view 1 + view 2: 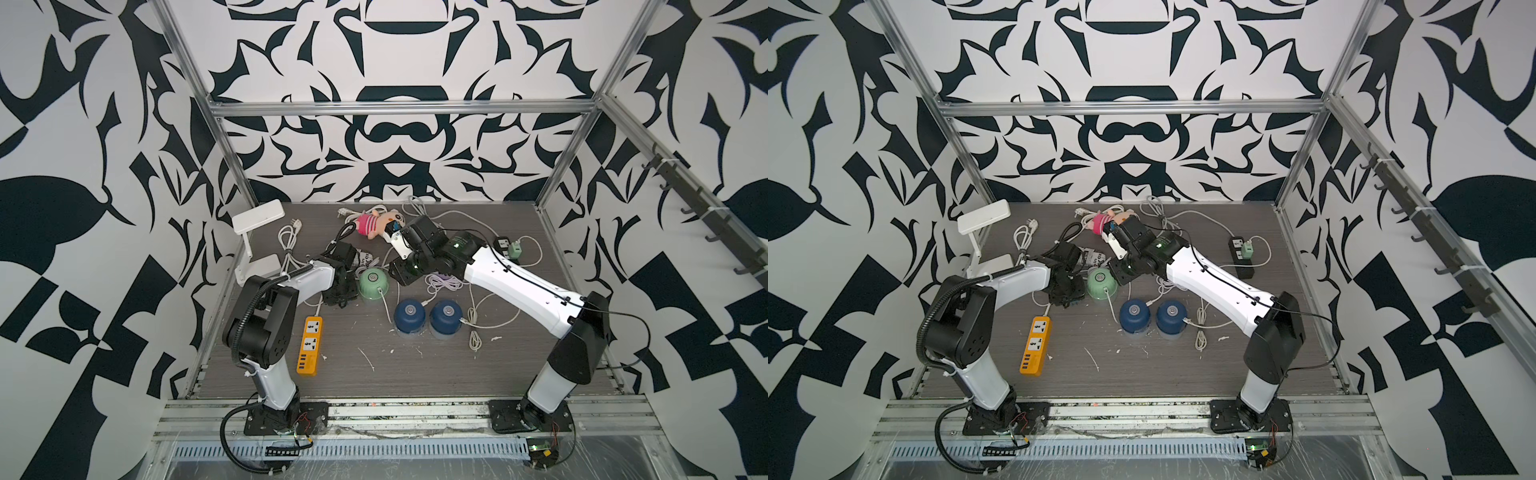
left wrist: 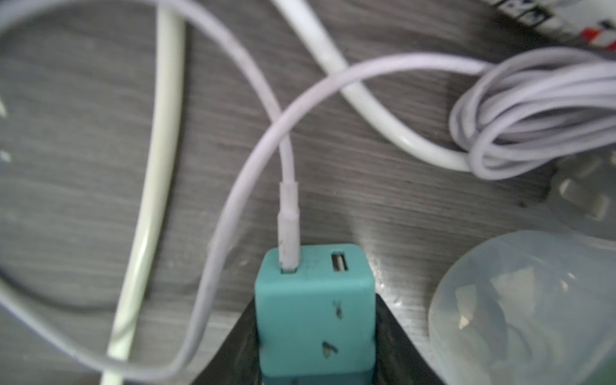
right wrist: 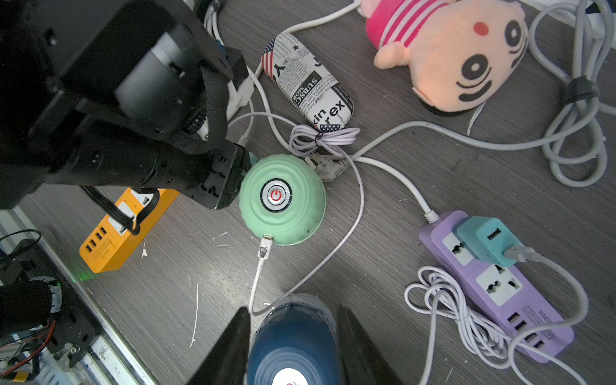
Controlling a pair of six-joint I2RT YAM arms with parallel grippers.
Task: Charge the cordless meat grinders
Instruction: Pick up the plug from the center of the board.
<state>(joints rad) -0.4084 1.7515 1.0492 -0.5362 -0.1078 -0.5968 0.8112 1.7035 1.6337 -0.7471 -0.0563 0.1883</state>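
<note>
At the left gripper (image 2: 315, 296) the black jaws press both flanks of a teal plug adapter (image 2: 313, 320), a matte, rounded cube with scuffed faces. A lavender cable (image 2: 288, 213) sits in one of its two USB slots; the other slot is bare. Just beside this is the mint green grinder (image 3: 282, 200), with a ribbed dome, a round silver button bearing a red power mark, and a clear cup (image 2: 516, 300) beneath. The button faces up and the long axis is near vertical (tipped a little or not, cannot tell). A white connector (image 3: 265, 248) meets its lower side wall, on the side toward the blue pair. The right gripper (image 3: 292, 313) has its jaws spread and grasps nothing. It hangs above the left blue grinder (image 3: 293, 343), whose smooth dome shows between the fingers. In a top view that grinder and the right blue grinder (image 1: 446, 313) stand upright just beside each other, buttons up and axes vertical, mid-table on the grey wood-grain table (image 1: 374, 374). The glossy, bar-shaped orange power strip (image 1: 309, 345) lies nearer the left arm.
</note>
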